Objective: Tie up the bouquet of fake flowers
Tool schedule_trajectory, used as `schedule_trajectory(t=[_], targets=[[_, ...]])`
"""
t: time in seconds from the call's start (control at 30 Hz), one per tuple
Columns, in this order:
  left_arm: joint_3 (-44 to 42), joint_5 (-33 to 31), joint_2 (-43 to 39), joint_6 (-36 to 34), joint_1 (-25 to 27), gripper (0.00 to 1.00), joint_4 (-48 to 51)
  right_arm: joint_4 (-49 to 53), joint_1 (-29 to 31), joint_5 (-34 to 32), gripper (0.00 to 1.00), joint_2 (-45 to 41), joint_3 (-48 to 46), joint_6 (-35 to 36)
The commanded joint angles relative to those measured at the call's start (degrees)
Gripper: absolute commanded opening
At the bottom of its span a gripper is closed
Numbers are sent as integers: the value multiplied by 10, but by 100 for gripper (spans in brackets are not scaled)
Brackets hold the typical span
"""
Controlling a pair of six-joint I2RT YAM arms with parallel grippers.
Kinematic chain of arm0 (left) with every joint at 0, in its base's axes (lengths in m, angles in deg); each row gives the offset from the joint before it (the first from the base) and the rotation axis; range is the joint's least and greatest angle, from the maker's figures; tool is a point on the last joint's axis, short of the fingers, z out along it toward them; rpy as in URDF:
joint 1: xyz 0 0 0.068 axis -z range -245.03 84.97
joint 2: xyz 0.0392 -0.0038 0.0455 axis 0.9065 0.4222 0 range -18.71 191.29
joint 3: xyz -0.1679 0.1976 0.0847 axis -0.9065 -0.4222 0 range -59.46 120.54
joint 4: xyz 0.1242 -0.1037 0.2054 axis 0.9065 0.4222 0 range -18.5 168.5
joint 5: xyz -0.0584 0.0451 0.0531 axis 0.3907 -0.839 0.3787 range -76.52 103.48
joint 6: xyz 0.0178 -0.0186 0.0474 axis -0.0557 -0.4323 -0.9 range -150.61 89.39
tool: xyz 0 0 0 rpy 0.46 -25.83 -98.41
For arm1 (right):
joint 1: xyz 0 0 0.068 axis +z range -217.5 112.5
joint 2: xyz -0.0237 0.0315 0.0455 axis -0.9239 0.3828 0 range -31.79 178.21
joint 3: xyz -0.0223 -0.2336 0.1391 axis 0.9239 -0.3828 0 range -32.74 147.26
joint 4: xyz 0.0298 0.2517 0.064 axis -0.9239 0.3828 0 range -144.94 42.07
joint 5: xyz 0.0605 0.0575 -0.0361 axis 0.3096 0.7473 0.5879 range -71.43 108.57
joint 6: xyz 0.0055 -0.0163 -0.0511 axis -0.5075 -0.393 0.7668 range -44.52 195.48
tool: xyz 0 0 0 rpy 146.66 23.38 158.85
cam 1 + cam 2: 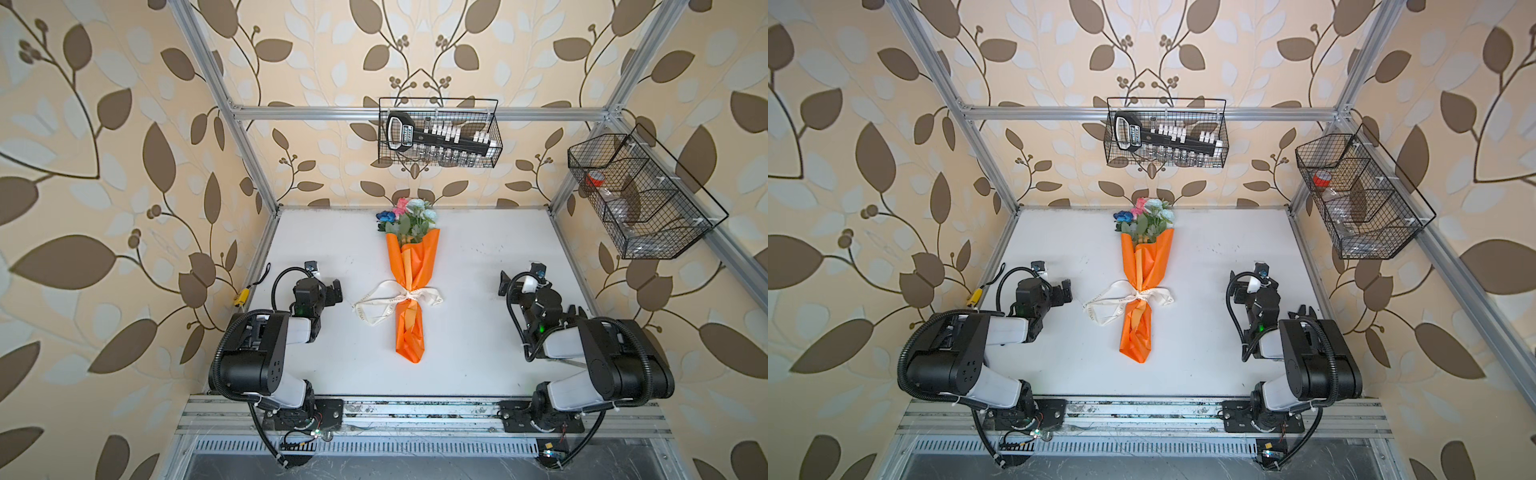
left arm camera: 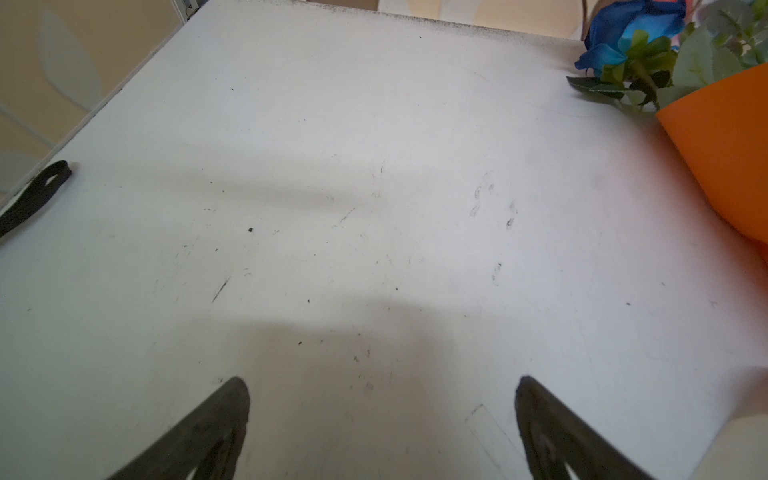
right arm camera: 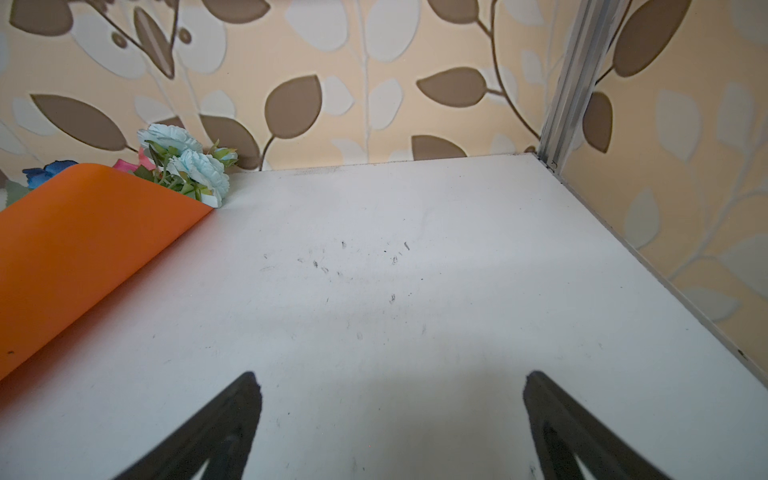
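Black left arm (image 1: 253,349) and right arm (image 1: 611,357) crouch flanking bouquet (image 1: 411,257), jaws wide

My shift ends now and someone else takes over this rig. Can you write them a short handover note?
Left gripper: open, empty, over the white tabletop, left of the bouquet of fake flowers in orange wrapping paper.
Right gripper: open, empty, on the bouquet's right.
The bouquet lies mid-table, blooms toward the back wall.
Done: the cream ribbon with dark lettering goes round its waist, apparently knotted, loops trailing left.
Left: confirm the knot holds; its tightness cannot be judged here.
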Motion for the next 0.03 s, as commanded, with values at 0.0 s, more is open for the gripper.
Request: schedule_trajectory(t=[0.0], targets=[[13,4,-8,-9,0,99,-22,1,-1,10,100,-1,8,-6]])
